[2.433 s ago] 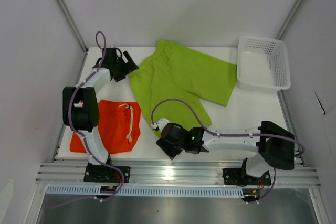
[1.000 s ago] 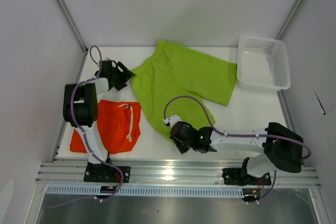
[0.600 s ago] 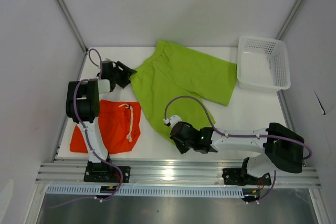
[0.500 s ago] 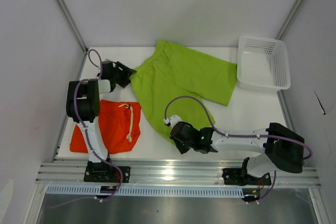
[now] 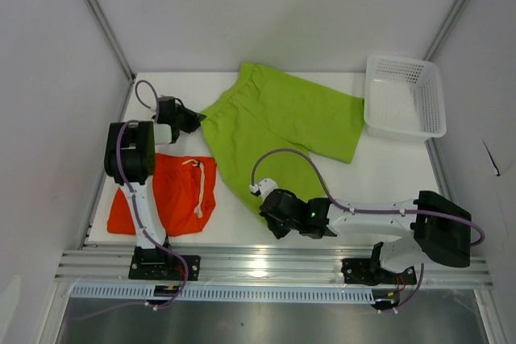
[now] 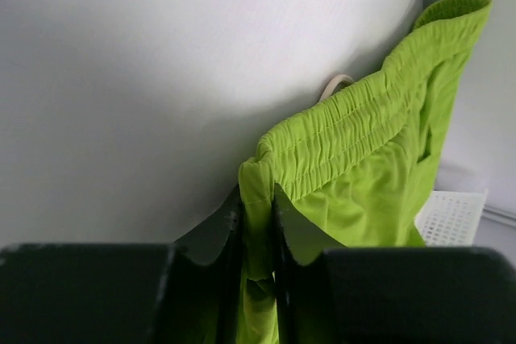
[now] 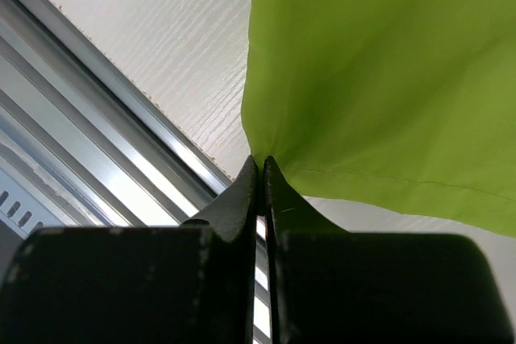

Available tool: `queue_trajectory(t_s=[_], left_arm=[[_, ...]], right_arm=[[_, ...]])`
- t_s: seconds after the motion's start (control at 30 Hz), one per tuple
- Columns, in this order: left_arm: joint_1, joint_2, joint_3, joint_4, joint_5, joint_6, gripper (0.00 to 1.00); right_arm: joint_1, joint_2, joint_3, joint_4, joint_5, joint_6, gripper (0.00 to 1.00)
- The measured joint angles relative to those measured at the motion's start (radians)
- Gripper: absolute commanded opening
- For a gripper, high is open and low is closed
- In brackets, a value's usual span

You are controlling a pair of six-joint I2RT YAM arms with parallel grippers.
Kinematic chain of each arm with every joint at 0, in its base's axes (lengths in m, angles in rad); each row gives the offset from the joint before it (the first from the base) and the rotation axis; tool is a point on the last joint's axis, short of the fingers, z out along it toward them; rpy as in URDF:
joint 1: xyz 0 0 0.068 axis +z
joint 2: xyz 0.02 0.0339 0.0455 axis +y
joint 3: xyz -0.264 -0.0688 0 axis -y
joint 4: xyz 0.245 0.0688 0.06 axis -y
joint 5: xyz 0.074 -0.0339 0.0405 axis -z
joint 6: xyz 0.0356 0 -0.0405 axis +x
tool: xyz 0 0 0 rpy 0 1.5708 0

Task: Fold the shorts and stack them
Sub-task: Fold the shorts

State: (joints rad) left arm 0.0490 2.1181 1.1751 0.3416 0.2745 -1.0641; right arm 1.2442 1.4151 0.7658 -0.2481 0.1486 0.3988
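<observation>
L pincer pulled back, clamping green shorts waistband; R pincer pinches hem.

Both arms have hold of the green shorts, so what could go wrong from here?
The right gripper pinches only the very tip of a hem corner of the green shorts, so the cloth may slip out once lifted. The left gripper holds a bunched waistband corner, so the fold might come out skewed. The orange shorts lie close beside the green pair, so a swept leg could rumple them.
</observation>
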Motion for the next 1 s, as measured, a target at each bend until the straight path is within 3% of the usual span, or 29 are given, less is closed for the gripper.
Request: queue_trajectory(t_s=[0.07, 0.17, 0.5, 0.73, 0.9, 1.0], left_arm=[[-0.001, -0.002, 0.006, -0.027, -0.022, 0.020, 0.07], [-0.001, -0.031, 0.017, -0.100, -0.062, 0.074, 0.00], [-0.003, -0.285, 0.022, -0.471, -0.257, 0.285, 0.00], [0.001, -0.441, 0.022, -0.712, -0.401, 0.325, 0.00], [0.029, -0.495, 0.036, -0.841, -0.452, 0.312, 0.00], [0.040, -0.495, 0.103, -0.933, -0.459, 0.293, 0.00]], right_arm=[[0.012, -0.003, 0.000, 0.000, -0.001, -0.008, 0.00], [0.038, -0.016, 0.000, 0.000, -0.006, -0.022, 0.00], [0.215, -0.083, 0.082, -0.031, -0.024, -0.113, 0.00], [0.315, -0.179, 0.172, -0.123, 0.014, -0.129, 0.00], [0.319, -0.193, 0.248, -0.246, 0.084, -0.117, 0.00], [0.230, -0.212, 0.295, -0.340, 0.086, -0.117, 0.00]])
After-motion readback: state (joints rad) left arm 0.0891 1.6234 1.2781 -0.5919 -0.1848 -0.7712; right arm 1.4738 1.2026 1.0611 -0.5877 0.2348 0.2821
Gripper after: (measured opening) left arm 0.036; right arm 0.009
